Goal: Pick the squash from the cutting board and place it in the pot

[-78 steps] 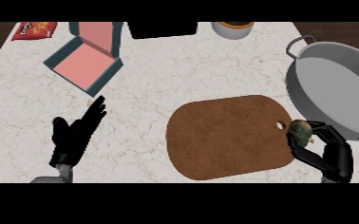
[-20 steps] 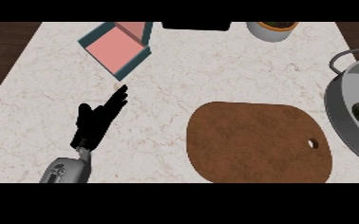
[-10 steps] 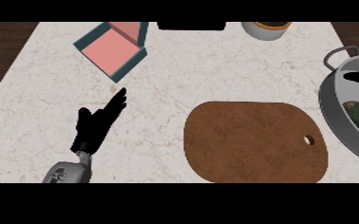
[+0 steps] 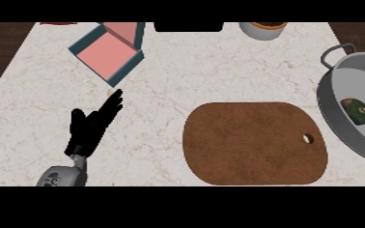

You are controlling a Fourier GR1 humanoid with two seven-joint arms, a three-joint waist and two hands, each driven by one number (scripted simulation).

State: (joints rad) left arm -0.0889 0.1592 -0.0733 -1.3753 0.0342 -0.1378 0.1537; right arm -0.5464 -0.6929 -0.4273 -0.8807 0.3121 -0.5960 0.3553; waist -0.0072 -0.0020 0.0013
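Cut off at the 3 o'clock edge: pot, only its left rim, one handle and part of the squash showing. Clipped at 12 o'clock: cup, dark box. At 7 o'clock, left forearm truncated.

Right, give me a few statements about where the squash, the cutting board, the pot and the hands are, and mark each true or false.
1. The squash lies inside the pot. True.
2. The cutting board has the squash on it. False: its top is bare.
3. The left hand is open over the counter, holding nothing. True.
4. The right hand is over the cutting board. False: no right hand shows.
5. The pot stands at the view's left. False: right edge.
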